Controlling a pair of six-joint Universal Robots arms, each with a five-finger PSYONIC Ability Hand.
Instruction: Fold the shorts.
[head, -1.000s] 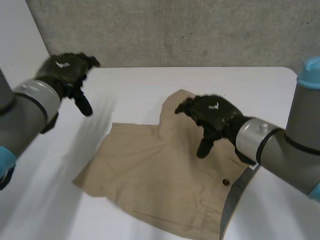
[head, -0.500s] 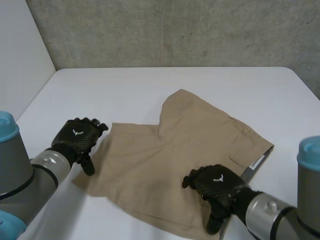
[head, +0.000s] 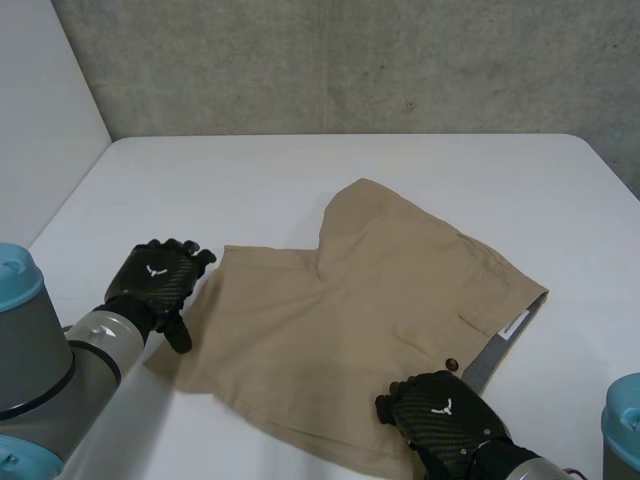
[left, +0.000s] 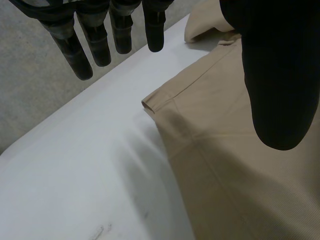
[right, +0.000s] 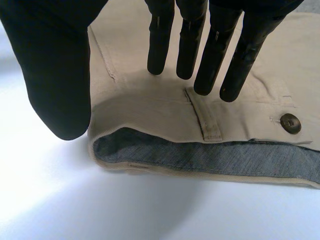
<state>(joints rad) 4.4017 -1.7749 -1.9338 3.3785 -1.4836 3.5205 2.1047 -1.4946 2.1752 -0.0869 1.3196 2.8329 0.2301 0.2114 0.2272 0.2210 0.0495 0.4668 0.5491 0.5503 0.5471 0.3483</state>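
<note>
Both left robot hand (head: 155, 280) and right robot hand (head: 440, 415) hover straight-fingered, empty, by shorts (head: 340, 320); label (head: 515, 325) unreadable.

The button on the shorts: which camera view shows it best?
The right wrist view: the button sits large on the waistband, near the fingertips of the right hand. The head view gives it as a small dark dot by that hand. The left wrist view faces a leg hem instead.
</note>
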